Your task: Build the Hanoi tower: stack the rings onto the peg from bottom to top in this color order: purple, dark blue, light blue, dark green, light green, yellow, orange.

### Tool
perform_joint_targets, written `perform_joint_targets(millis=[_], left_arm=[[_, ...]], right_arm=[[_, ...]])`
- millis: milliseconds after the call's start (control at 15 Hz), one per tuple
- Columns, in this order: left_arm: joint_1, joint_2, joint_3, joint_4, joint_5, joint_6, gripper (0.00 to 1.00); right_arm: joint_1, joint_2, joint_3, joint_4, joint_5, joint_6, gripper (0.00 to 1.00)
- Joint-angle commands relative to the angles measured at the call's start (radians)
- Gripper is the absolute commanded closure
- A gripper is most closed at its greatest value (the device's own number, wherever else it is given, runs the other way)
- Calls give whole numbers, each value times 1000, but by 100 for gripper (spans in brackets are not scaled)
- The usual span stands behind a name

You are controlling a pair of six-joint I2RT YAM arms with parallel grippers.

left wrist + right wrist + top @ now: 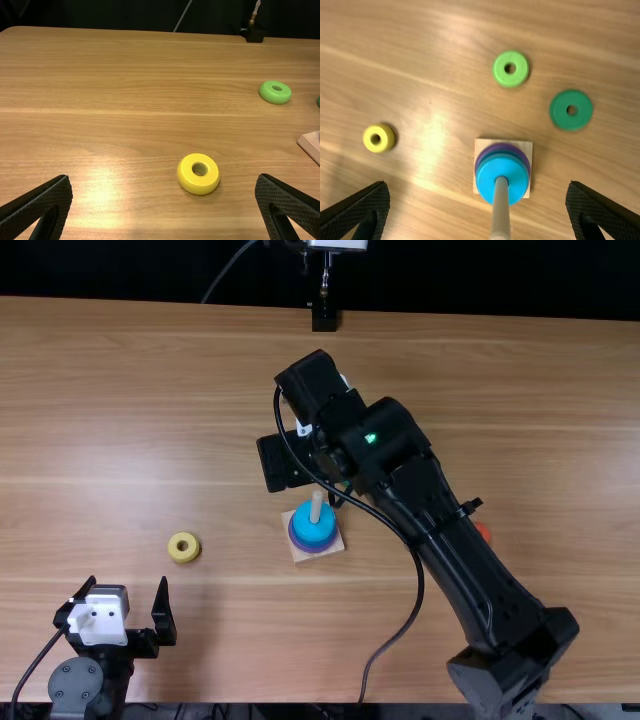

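My left gripper (128, 583) stands open near the table's front left; the yellow ring (184, 547) lies just beyond it. In the left wrist view the yellow ring (198, 174) is ahead of the open gripper (164, 181). Above the peg base (333, 542) is my right gripper (308, 488). The right wrist view has that gripper (478, 186) open above the upright peg (501, 205), nothing held. A light blue ring (494, 172) tops the stack over a darker blue edge and a purple ring (501, 146). Light green (511, 69) and dark green (571, 110) rings lie beyond the base.
An orange ring (484, 531) peeks out from behind the right arm (450, 550), which crosses the table diagonally. Its cable hangs in a loop near the front. A black stand (324, 315) is at the far edge of the table (120, 380).
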Motion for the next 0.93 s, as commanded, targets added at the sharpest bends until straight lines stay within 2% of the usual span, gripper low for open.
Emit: perform_joint_targets(millis=[0,133,200,333,467,733,800,867], left_arm=[[4,-12,-110,-78,7,4,0],[4,-12,-110,-78,7,4,0],[4,-12,-110,-78,7,4,0],[4,-12,-110,-78,7,4,0],[4,-12,-110,-78,7,4,0],[4,-12,-110,-78,7,4,0],[4,-12,-110,-78,7,4,0],[4,-12,-110,-78,7,4,0]], right_arm=[[-18,72,60,-1,21,69,0],[-65,106,73,1,21,76,0],[-82,129,71,1,28,78,0],[-119,169,62,3,62,76,0],[-146,192,59,4,63,74,0],[-173,245,13,-3,62,52,0],[-179,245,-26,4,60,21,0],[-186,244,-70,12,60,-44,0]])
